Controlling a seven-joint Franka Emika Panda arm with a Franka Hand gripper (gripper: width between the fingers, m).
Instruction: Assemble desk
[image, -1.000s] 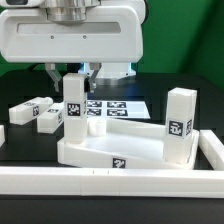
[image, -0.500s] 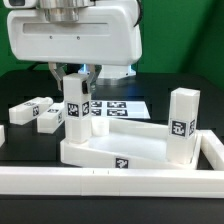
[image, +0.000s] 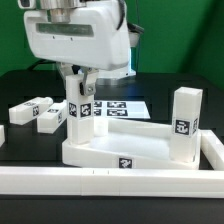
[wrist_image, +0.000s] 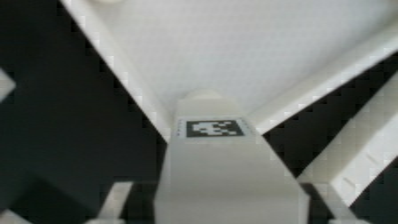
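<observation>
The desk slab (image: 115, 150) lies flat, rim up, near the front rail. One white leg (image: 182, 122) stands upright at its corner on the exterior view's right. My gripper (image: 78, 78) is shut on a second leg (image: 77, 112), which stands upright at the slab's corner on the exterior view's left. In the wrist view this leg (wrist_image: 217, 160) runs down between my fingers (wrist_image: 118, 200) toward the slab (wrist_image: 249, 50), its tag facing the camera. Two loose legs (image: 28, 108) (image: 50, 118) lie on the table to the exterior view's left.
The marker board (image: 122, 108) lies flat behind the slab. A long white border rail (image: 110, 182) runs along the front and up the exterior view's right side (image: 213, 150). The table is black.
My hand has turned about the held leg and shifted a little toward the exterior view's right. The leg stays upright at the same corner. The slab and its other leg have also shifted a little toward the exterior view's right. The other parts have not moved.
</observation>
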